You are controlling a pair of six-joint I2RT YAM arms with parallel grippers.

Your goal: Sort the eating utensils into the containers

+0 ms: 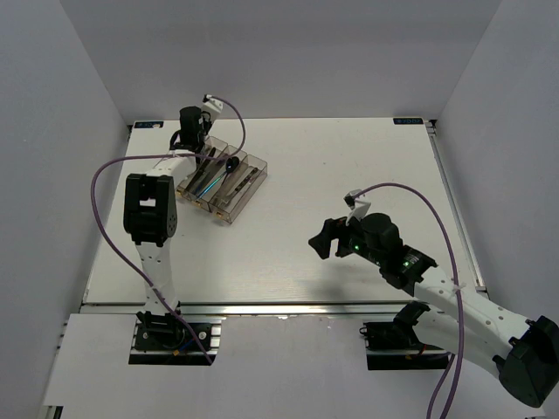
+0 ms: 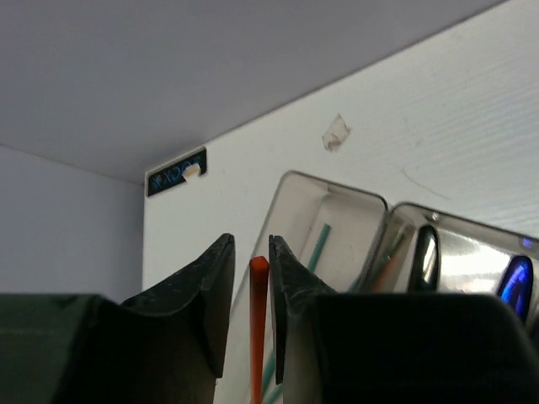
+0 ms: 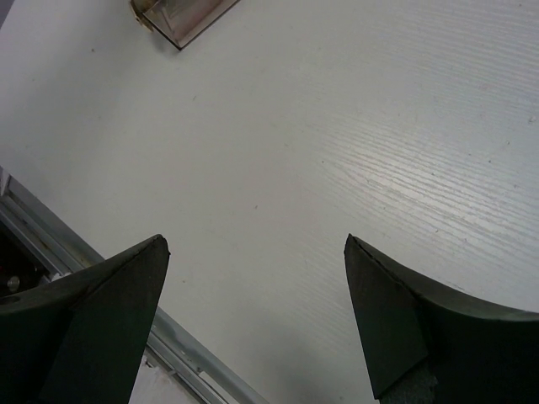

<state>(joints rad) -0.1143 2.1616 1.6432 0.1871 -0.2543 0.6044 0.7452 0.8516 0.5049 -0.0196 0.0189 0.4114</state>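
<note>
Left wrist view: the left hand point(image 2: 250, 252) releases an orange chopstick point(image 2: 258, 337); tray point(image 2: 290, 202) at two o'clock. Let go crooked, it could miss.

A white table point(image 1: 349, 175) with a faint wood grain is enclosed on three sides by plain pale grey walls point(image 1: 279, 52). A metal rail point(image 1: 288, 307) is fixed along its near edge. Small dark labels point(image 1: 147, 125) are stuck at its far corners. Soft, even light is cast throughout.
</note>
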